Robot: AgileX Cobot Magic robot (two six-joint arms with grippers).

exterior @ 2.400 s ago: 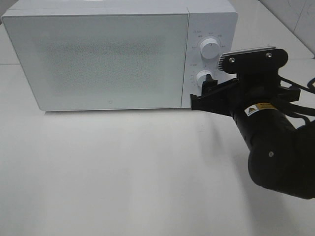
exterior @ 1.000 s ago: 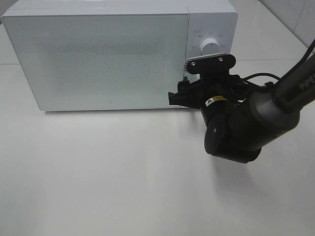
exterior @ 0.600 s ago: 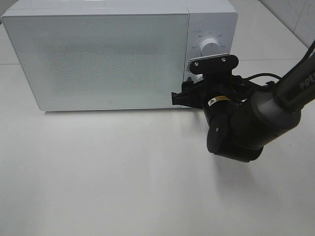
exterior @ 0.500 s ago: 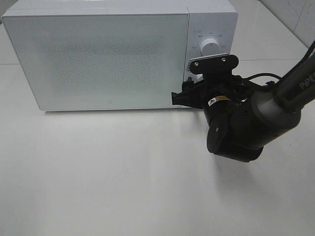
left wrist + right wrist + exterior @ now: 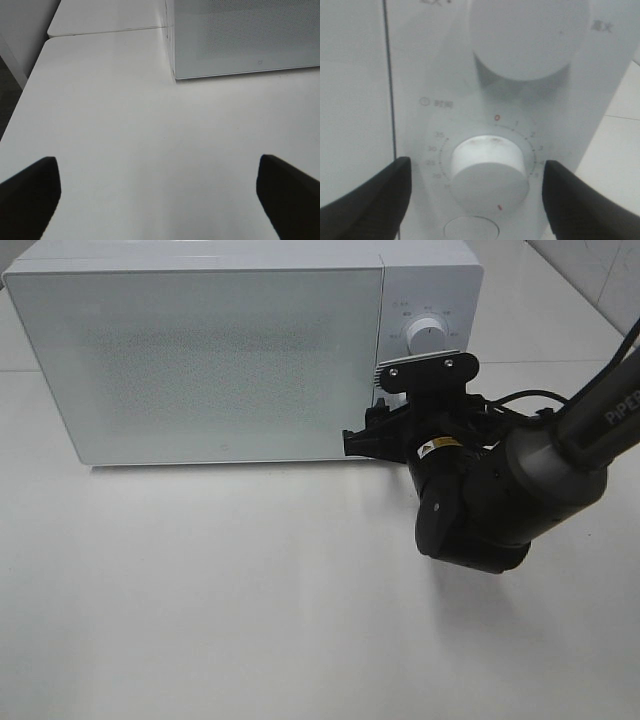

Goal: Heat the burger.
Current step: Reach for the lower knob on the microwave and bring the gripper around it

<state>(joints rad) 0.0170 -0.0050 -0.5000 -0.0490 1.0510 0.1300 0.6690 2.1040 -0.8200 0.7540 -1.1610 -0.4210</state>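
The burger is out of view. The white microwave stands at the back with its door shut; it also shows in the left wrist view. My right gripper is at the control panel. In the right wrist view its fingers stand open on either side of the lower timer knob with a gap on each side. A red mark shows on the knob's face, opposite the 0 on the dial. The upper knob is uncovered. My left gripper is open and empty over the bare table.
The white table stretches in front of the microwave. In the left wrist view the table's edge and a dark floor show beside it. The right arm's black body hangs over the table in front of the control panel.
Over 2.4 s my right arm has moved left and down to the lower knob. In the last half second it has shifted only slightly left. The microwave door stays shut.
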